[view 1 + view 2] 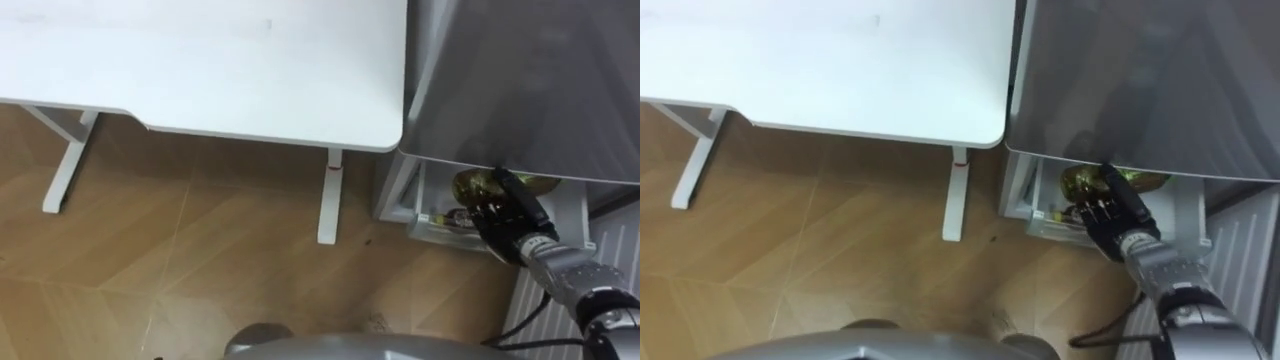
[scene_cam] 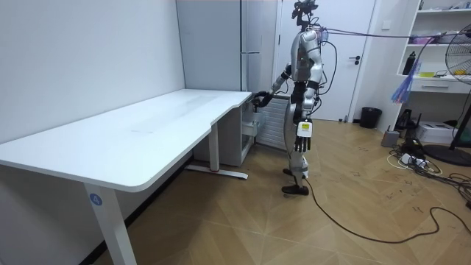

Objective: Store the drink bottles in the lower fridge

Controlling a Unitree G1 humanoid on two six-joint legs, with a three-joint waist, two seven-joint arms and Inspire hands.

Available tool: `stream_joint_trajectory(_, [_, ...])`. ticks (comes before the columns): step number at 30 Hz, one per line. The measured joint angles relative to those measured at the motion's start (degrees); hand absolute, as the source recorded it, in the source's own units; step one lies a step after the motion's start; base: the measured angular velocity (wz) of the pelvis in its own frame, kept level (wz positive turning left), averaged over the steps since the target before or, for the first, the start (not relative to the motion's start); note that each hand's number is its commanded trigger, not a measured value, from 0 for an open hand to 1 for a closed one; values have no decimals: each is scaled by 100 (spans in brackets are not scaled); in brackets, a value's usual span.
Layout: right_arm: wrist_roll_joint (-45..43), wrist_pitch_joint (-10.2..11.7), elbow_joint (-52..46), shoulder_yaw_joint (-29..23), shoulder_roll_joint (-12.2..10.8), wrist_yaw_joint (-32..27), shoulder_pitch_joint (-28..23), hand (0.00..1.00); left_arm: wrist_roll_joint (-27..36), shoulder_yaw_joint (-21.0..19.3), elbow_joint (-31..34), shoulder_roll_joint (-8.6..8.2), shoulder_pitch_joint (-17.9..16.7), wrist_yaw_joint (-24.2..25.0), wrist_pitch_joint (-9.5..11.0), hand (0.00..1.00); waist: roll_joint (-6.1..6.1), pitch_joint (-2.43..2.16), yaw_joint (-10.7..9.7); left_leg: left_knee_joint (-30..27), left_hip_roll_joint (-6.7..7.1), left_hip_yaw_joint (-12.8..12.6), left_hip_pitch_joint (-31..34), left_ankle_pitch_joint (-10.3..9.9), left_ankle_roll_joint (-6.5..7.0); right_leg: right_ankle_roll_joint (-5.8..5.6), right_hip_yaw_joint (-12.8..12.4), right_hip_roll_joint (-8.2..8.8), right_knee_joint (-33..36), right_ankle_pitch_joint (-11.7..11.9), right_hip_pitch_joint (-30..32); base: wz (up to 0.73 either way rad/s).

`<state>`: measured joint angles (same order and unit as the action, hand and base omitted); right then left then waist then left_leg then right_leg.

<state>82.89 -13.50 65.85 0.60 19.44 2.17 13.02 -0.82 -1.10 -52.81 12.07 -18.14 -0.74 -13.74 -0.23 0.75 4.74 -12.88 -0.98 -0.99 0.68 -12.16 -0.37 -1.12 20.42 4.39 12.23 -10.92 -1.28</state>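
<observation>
My right hand [image 1: 512, 222] reaches into the open lower fridge [image 1: 432, 205], its dark fingers curled round a golden-green drink bottle [image 1: 472, 185] just under the fridge's grey top [image 1: 530, 80]. Another small drink [image 1: 458, 217] sits low on the shelf beside the hand. In the room view I stand facing the fridge [image 2: 246, 110], with the right hand [image 2: 261, 96] stretched to its opening. My left hand [image 2: 301, 143] hangs at my side with relaxed fingers.
A long white desk [image 1: 200, 60] stands right against the fridge's left side, its legs [image 1: 328, 195] on the wooden floor. The lower door [image 1: 600, 262] is swung open at my right. Behind me are shelves, a fan and a bin [image 2: 370, 117].
</observation>
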Motion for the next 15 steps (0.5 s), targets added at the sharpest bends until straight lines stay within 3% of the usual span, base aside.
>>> stream_joint_trajectory(1, [-6, -37, 114, 0, 11, 2, 93, 73, 0, 6, 0, 0, 3, 0, -18, 0, -9, 3, 1, -19, 1, 0, 30, 0, 0, 0, 1, 10, 45, 0, 37, 0])
stream_joint_trajectory(2, [-15, -37, 139, 0, 14, 0, 118, 62, 0, 8, 0, -1, 3, 0, -18, 0, -9, 2, 4, -42, 2, 1, 52, 0, 1, 0, 2, 12, 48, 0, 45, 0])
stream_joint_trajectory(3, [-29, -37, 171, 0, 26, -20, 167, 8, 0, 12, 0, -1, 7, 1, -17, 0, -5, 1, 8, -83, 4, 1, 94, 0, 1, 9, 2, 16, 64, 5, 71, 0])
stream_joint_trajectory(4, [-28, -36, 170, -9, 44, -23, 174, 0, -3, 11, -1, 1, 17, 0, -17, 0, 7, -5, 15, -95, 5, 13, 130, 4, 7, 13, 9, 21, 93, 8, 115, 5])
stream_joint_trajectory(9, [-33, -30, 172, -312, 84, -82, 210, 0, -5, 10, -10, -1, 33, 8, -21, 0, 85, 16, 22, -196, 43, 73, 288, 45, 30, 16, 41, 67, 153, 4, 238, 7])
stream_joint_trajectory(15, [-51, -27, 174, -457, 106, -78, 278, 0, 0, 10, -11, -7, 51, 13, -78, 0, 78, 35, 17, -195, 60, 81, 332, 67, 41, 14, 50, 85, 164, 4, 301, 1])
